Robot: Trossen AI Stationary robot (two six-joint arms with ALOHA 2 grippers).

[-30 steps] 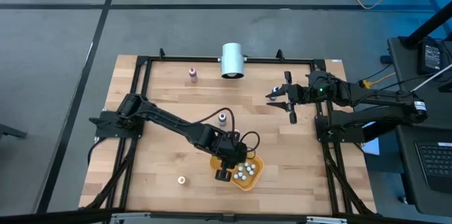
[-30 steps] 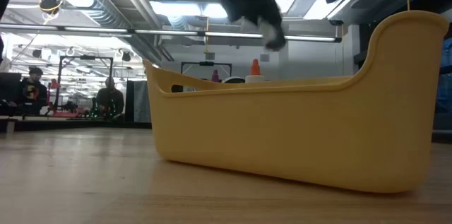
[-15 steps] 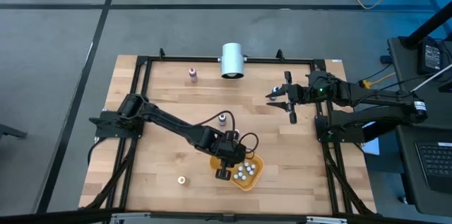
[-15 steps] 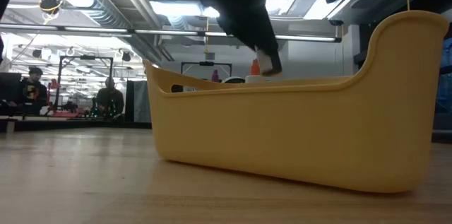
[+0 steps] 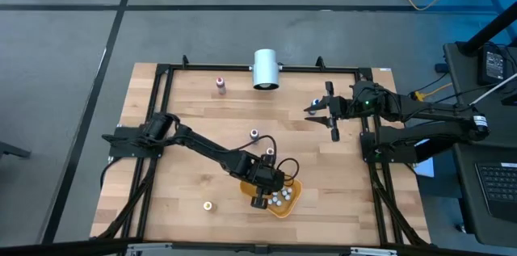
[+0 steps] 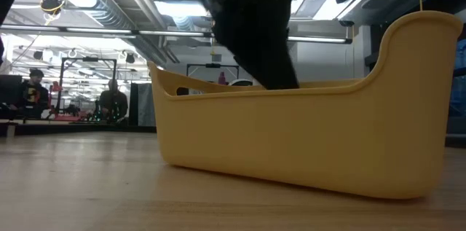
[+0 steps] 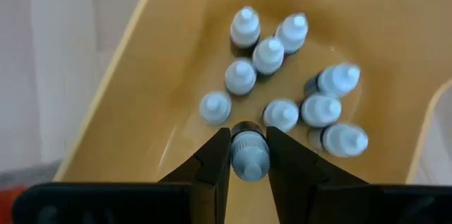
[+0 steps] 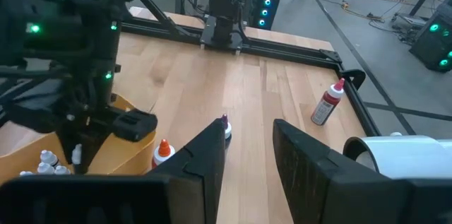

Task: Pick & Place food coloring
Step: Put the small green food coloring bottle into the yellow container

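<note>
Left claw [image 7: 248, 155] is low inside the orange tray [image 7: 141, 104], clenched on one tiny food coloring bottle [image 7: 249, 159] by its body, whitish cap pointing back toward the wrist; nine or so matching bottles [image 7: 282, 75] lie loose on the tray floor just ahead of the fingertips, some touching one another. High view puts the same claw [image 5: 260, 201] over the tray's left edge [image 5: 292, 199]. Judgement: bottle looks light, stiff plastic, smooth-sided, likely to roll or tip once let go; best held across the squat body, not the narrow cap, which could slip out.

Right claw [image 8: 248, 146] waits well apart at the bench's [image 5: 186, 119] far right side, holding nothing; cannot tell how far its fingers are parted. Ahead of it on the bench: a purple-capped bottle [image 8: 224, 126], an orange-capped bottle [image 8: 163, 150] beside the tray, a red-capped one [image 8: 326, 104] near the frame rail, and a big white cylinder [image 8: 395, 155] close by.
</note>
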